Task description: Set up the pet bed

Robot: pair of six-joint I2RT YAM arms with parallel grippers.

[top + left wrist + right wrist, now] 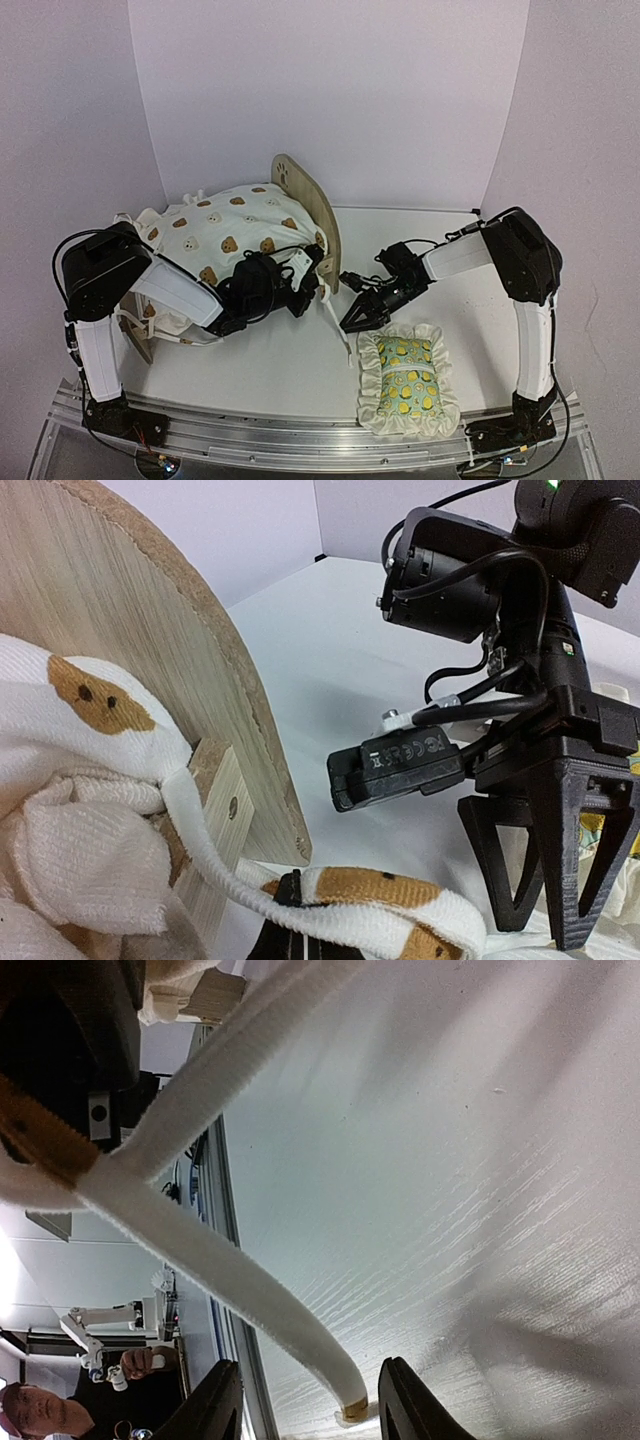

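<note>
The pet bed [304,196] stands at left centre, its rounded wooden headboard [120,620] upright. A cream bear-print cushion [225,228] is bunched on top of it. My left gripper [312,283] is at the foot of the headboard, shut on a white tie [205,855] of the cushion, which runs back to the frame. Just to its right my right gripper [352,322] points left and slightly down, open. The end of another white tie [345,1408] lies loose between its fingertips [215,1405], touching the table.
A green lemon-print ruffled pillow [405,378] lies on the white table [420,240] at the front right, just below my right gripper. White walls close in the back and both sides. A metal rail [300,432] runs along the near edge.
</note>
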